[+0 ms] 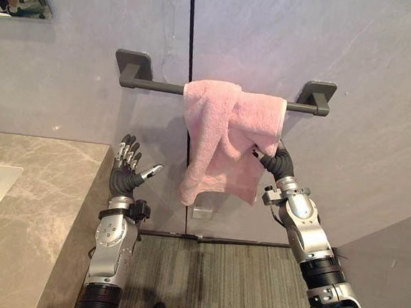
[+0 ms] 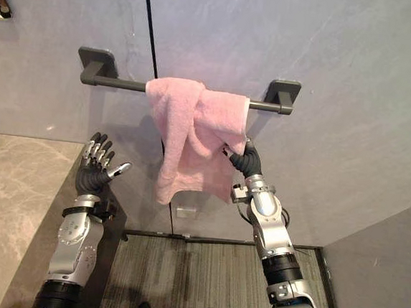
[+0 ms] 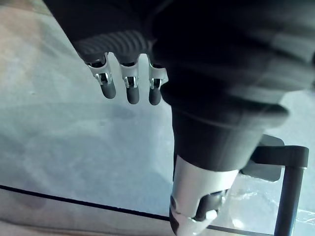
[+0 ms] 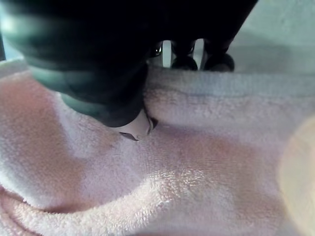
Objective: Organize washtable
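The pink towel [image 1: 219,126] hangs bunched over the middle of the dark towel bar [image 1: 157,86] on the wall, one end lower than the other. We see the right robot hand [image 1: 277,162] raised against its right fold, pinching it. The thumb [image 4: 134,125] presses into the near face and the fingertips [image 4: 216,61] hook over the fold's edge. The rest of the fingers are hidden by cloth. The left robot hand [image 1: 123,168] stands upright with fingers spread, holding nothing, well apart from the towel, beside the worktop [image 1: 43,197] edge. The worktop is cut off at the left. Bare bar lies left of the towel and open floor [image 1: 238,279] lies beneath it.
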Tool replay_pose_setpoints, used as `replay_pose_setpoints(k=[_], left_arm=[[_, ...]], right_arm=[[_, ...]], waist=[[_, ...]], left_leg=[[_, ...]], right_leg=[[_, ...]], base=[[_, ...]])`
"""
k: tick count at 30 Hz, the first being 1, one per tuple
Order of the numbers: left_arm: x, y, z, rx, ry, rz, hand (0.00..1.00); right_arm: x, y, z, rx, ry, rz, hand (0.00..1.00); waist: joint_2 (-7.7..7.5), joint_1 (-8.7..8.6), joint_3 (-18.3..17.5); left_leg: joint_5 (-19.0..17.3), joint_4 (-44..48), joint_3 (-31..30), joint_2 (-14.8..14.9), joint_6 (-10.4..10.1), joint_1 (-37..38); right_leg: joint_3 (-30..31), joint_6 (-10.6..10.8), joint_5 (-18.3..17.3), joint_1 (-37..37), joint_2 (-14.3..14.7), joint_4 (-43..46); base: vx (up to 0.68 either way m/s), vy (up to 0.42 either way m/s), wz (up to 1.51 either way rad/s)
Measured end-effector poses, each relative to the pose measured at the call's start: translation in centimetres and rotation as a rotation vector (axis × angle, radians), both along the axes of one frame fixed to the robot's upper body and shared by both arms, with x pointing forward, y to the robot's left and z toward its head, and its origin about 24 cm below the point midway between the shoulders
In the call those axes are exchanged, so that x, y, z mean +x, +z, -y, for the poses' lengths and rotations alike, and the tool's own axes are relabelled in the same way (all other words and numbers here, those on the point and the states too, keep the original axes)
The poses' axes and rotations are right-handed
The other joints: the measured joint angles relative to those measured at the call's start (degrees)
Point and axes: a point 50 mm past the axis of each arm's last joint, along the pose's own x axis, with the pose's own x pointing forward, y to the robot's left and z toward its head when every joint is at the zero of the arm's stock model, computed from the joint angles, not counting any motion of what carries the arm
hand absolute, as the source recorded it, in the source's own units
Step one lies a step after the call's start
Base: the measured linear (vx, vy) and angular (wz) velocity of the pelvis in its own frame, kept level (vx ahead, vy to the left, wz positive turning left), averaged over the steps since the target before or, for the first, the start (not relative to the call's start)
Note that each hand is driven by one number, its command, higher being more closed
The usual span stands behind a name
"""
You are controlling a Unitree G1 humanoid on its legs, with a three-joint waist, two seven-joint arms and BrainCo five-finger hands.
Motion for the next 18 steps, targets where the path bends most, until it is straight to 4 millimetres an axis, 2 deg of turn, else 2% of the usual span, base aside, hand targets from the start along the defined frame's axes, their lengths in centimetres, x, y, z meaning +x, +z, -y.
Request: replay_pose_setpoints(k=[14,18], left_arm=[[0.3,0.1,1.1,0.045,-0.083,0.0,0.0],[1.2,1.2,2.0,0.064,-0.126,0.041,0.0]], right_arm=[[0.0,0.0,-0.5,-0.022,0.028,0.0,1.0],[0.1,0.2,-0.8,-0.024,0.04,0.005,1.0]], waist=[[0.0,-0.07,0.0],[0.01,-0.08,0.0]], left_leg=[[0.0,0.0,0.2,0.0,0.0,0.0],[0.0,0.0,0.3,0.0,0.0,0.0]], right_leg=[[0.2,-0.1,0.1,0.0,0.0,-0.1],[0.2,-0.2,0.1,-0.1,0.0,-0.1]], base=[[0.0,0.0,0.0],[0.0,0.0,0.0]])
